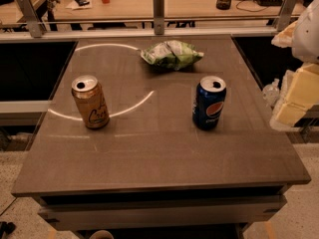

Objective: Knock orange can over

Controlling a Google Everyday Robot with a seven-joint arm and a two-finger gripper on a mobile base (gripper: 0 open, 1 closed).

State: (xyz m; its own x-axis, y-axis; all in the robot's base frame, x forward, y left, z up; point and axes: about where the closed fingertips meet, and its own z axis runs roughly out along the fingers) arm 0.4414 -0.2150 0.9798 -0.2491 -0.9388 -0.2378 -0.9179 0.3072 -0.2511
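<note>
The orange can [90,102] stood upright on the left part of the bench [164,153], its opened silver top facing up. The gripper [295,99] hung at the right edge of view, out past the bench's right side and well apart from the can. Whether it was released or clenched could not be told. Between them a blue Pepsi can [209,103] stood upright. A green crisp bag [172,54] lay near the far edge.

Dim warm light is falling.
A glare arc [135,105] is curving across the grey-brown tabletop [164,148], left side; the cream gripper [293,101] is glowing at the right edge.
</note>
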